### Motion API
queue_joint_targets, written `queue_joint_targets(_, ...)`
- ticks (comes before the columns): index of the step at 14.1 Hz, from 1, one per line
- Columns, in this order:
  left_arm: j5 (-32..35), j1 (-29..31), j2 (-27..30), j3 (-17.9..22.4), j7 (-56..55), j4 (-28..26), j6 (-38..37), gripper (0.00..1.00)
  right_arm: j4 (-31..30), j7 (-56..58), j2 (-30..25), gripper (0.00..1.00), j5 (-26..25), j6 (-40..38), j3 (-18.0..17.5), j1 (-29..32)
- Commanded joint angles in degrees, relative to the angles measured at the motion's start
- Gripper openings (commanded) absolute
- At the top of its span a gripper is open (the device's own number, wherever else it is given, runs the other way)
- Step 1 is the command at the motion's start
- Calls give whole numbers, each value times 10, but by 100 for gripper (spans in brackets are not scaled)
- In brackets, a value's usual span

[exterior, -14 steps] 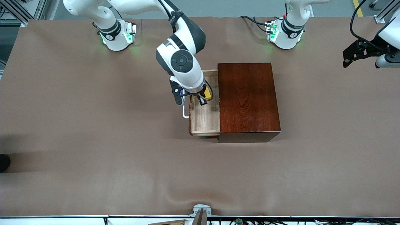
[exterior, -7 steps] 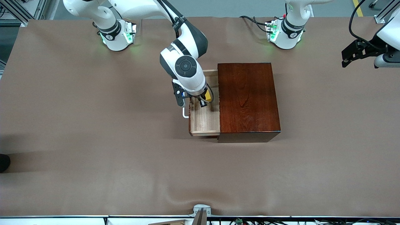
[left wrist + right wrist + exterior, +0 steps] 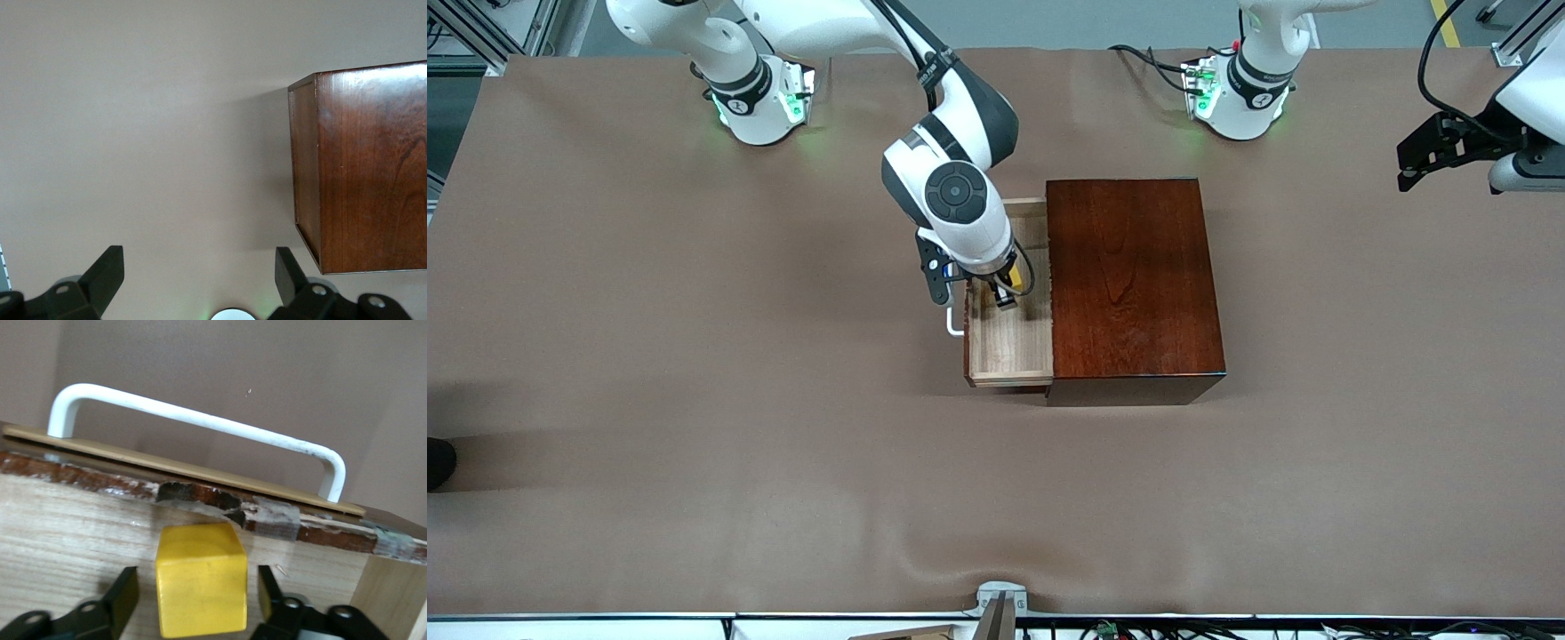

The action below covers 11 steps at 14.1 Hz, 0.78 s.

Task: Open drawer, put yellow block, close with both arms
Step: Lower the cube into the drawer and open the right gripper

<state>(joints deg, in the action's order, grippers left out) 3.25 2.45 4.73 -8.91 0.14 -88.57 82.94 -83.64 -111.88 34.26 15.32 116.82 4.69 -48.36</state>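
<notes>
Right gripper [image 3: 197,603], pinching the yellow block [image 3: 201,579] a second ago, now spread beside it at drawer [image 3: 1009,342] centre, handle [image 3: 200,420] at its 12 o'clock: placement done, closing remains; left gripper [image 3: 200,280] waits spread past the box [image 3: 1129,284].

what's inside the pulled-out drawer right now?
A small bright yellow cube rests on the pale wood floor of the drawer, between the right claw's open fingers. The arm covers part of the drawer.
</notes>
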Motion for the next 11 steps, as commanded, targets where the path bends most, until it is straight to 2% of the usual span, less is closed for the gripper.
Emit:
queue_joint_targets(1,-10,6,5,-6,3,2,-9,100,44,2,-2,100,11,-52,2,12)
queue_joint_targets(5,-10,6,4,-6,5,2,-8,100,105,2,-5,100,9,-130,4,33)
queue_joint_targets(7,-10,6,3,-6,6,2,-9,100,137,9,-7,100,9,-172,0,67)
queue_joint_targets(11,-10,6,1,-6,7,2,-8,100,157,147,-38,100,9,-244,3,123)
